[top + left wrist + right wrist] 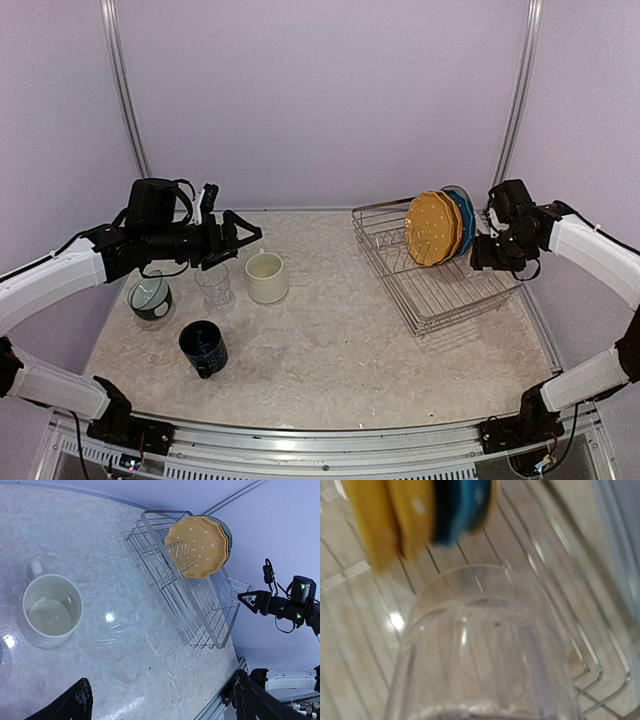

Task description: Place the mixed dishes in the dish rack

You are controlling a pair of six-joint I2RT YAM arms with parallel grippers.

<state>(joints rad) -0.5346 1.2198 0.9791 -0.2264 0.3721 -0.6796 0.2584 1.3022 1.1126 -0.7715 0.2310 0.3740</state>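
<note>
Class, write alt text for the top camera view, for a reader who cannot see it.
Two robot arms reach over a table: the right gripper holds a clear glass beside a wire rack with plates standing in it. The left gripper, jaws open, hovers near a cream mug, second glass, teal cup and blue mug.

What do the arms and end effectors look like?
The left arm and right arm have white link shells with black joints. The left end effector and right end effector are black, two tapered fingers each. Thin black cables loop at the wrists; green lights glow on the right wrist.
</note>
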